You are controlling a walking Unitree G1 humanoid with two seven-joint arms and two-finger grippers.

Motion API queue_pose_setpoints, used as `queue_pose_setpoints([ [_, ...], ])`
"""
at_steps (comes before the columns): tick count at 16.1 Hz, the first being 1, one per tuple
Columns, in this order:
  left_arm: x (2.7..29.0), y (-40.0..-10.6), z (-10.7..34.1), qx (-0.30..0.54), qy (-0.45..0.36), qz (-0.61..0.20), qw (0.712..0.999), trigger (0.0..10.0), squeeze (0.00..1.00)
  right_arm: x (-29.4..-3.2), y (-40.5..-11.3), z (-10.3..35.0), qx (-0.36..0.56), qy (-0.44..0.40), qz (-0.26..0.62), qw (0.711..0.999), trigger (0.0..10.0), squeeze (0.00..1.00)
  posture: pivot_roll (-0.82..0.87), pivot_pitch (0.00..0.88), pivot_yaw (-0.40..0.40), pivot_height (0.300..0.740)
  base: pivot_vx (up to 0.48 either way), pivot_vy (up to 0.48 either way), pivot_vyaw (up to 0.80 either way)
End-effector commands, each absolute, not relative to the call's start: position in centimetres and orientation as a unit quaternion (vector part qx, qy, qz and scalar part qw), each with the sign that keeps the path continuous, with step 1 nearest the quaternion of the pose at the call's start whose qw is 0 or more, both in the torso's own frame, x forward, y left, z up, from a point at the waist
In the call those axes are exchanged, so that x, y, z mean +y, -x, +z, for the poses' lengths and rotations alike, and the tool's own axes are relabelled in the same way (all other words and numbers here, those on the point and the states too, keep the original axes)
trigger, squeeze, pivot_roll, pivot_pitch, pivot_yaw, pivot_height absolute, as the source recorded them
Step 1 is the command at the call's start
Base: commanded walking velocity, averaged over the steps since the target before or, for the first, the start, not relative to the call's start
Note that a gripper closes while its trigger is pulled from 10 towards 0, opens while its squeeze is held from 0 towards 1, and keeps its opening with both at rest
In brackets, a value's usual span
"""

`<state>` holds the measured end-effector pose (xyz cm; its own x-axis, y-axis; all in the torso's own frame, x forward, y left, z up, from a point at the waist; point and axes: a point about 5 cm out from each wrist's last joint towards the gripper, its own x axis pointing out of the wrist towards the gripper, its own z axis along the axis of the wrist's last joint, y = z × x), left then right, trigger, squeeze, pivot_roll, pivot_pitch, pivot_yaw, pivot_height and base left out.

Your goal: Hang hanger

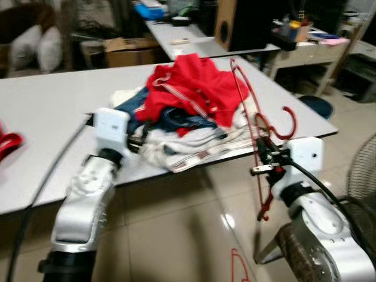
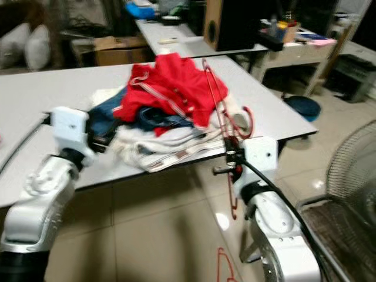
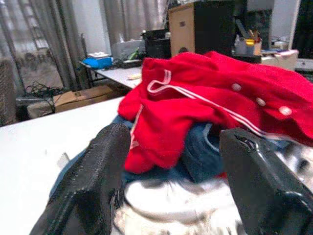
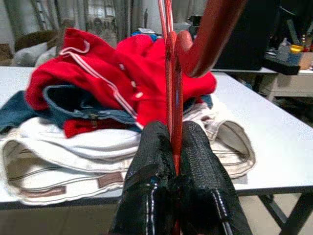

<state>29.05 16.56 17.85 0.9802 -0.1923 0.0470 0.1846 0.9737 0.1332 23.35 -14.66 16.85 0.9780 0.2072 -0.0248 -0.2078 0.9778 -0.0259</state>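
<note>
A thin red hanger (image 1: 258,132) stands nearly upright at the table's front right corner, its hook (image 1: 286,122) curling right. My right gripper (image 1: 265,157) is shut on the hanger's frame; the right wrist view shows both black fingers (image 4: 161,161) pinching the red hanger (image 4: 172,98). My left gripper (image 3: 171,186) stands open at the left side of a clothes pile (image 1: 188,111): a red garment (image 1: 191,88) on top, blue denim (image 3: 205,152) and white cloth (image 1: 182,147) beneath. Nothing lies between its fingers (image 3: 98,181).
The grey table (image 1: 47,111) runs left, with a red item (image 1: 7,144) at its far left edge. A fan (image 1: 361,176) stands at the right. Another red hanger (image 1: 238,264) lies on the tiled floor. Desks, a speaker (image 1: 235,23) and a cardboard box (image 1: 129,50) stand behind.
</note>
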Motion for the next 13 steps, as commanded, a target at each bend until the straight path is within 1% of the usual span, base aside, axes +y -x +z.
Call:
queue_pose_setpoints([
  [1, 16.03, -29.15, 17.86, -0.028, -0.063, -0.102, 0.992, 10.0, 0.00, -14.97, -23.36, 17.04, 0.008, 0.017, 0.103, 0.995, 10.0, 0.00, 0.06, 0.000, 0.008, 0.740, 0.315, 0.000, 0.00],
  [12, 16.23, -29.13, 17.77, -0.025, -0.060, -0.106, 0.992, 10.0, 0.00, -14.87, -23.39, 17.27, -0.005, 0.030, 0.115, 0.993, 10.0, 0.00, 0.06, 0.000, 0.002, 0.740, 0.311, 0.000, 0.00],
  [13, 16.05, -29.12, 17.70, -0.023, -0.051, -0.115, 0.992, 10.0, 0.00, -14.85, -23.39, 17.32, -0.008, 0.032, 0.117, 0.993, 10.0, 0.00, 0.06, 0.000, 0.006, 0.740, 0.000, 0.000, 0.00],
])
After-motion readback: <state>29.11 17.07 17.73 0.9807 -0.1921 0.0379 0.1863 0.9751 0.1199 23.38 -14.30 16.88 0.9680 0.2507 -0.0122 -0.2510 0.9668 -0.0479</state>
